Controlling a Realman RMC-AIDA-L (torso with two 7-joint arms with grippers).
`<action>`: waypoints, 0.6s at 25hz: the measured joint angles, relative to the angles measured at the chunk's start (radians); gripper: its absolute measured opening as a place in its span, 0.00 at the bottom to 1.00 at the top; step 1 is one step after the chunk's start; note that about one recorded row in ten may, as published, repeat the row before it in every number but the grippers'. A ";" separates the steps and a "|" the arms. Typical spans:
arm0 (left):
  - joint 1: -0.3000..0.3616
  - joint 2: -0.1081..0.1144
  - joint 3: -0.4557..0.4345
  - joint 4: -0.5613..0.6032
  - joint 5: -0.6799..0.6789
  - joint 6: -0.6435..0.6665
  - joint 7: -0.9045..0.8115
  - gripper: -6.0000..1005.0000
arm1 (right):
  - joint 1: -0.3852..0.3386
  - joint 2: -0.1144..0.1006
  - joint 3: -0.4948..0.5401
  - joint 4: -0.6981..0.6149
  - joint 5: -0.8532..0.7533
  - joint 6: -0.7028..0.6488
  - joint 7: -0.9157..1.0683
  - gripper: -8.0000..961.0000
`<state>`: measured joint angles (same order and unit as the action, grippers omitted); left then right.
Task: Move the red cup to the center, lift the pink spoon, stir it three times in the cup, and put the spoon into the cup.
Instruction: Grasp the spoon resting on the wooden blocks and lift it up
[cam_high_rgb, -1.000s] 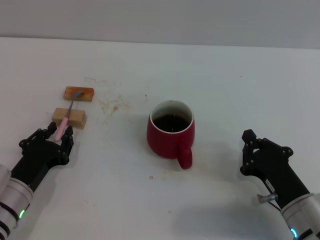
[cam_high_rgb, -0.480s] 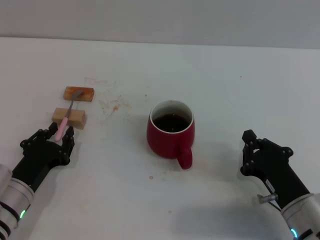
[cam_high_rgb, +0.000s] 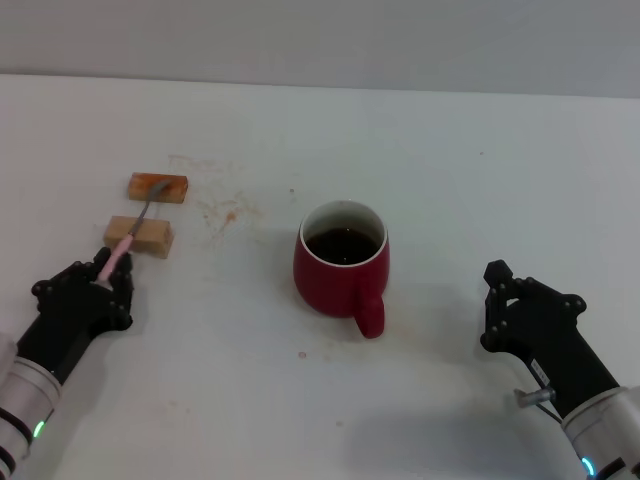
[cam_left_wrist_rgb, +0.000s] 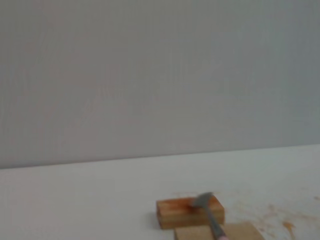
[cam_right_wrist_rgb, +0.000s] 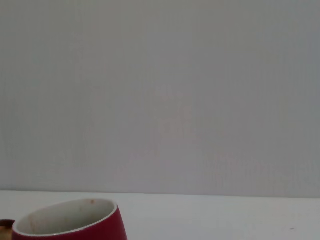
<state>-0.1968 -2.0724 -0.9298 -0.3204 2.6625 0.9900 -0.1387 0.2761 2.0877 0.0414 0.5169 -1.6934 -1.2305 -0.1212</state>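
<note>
The red cup (cam_high_rgb: 340, 265) stands mid-table with dark liquid inside and its handle toward me; its rim shows in the right wrist view (cam_right_wrist_rgb: 70, 222). The pink spoon (cam_high_rgb: 128, 238) lies across two wooden blocks, its grey bowl on the orange-brown block (cam_high_rgb: 157, 187) and its handle over the tan block (cam_high_rgb: 140, 236). My left gripper (cam_high_rgb: 100, 275) is at the near left, open around the end of the pink handle. The left wrist view shows the spoon's bowl (cam_left_wrist_rgb: 205, 201) on the orange-brown block (cam_left_wrist_rgb: 187, 212). My right gripper (cam_high_rgb: 530, 295) rests shut and empty, right of the cup.
Brownish stains (cam_high_rgb: 225, 210) mark the white table between the blocks and the cup. A grey wall runs along the table's far edge.
My left gripper has shifted a little left and toward me and is still open around the handle's end; the handle end swung slightly with it. The cup and right arm have not moved.
</note>
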 joint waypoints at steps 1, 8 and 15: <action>0.004 0.000 -0.005 -0.003 -0.001 0.012 0.000 0.34 | 0.000 0.000 0.000 0.000 0.000 0.001 0.000 0.01; 0.006 0.001 -0.001 -0.007 0.002 0.039 0.007 0.20 | 0.000 0.000 0.000 0.000 0.000 0.003 0.000 0.01; 0.007 0.006 0.020 -0.016 0.008 0.108 0.008 0.16 | 0.000 0.000 0.000 0.000 0.000 0.003 0.000 0.01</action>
<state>-0.1899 -2.0666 -0.9098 -0.3368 2.6700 1.0980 -0.1304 0.2761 2.0878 0.0414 0.5171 -1.6934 -1.2270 -0.1212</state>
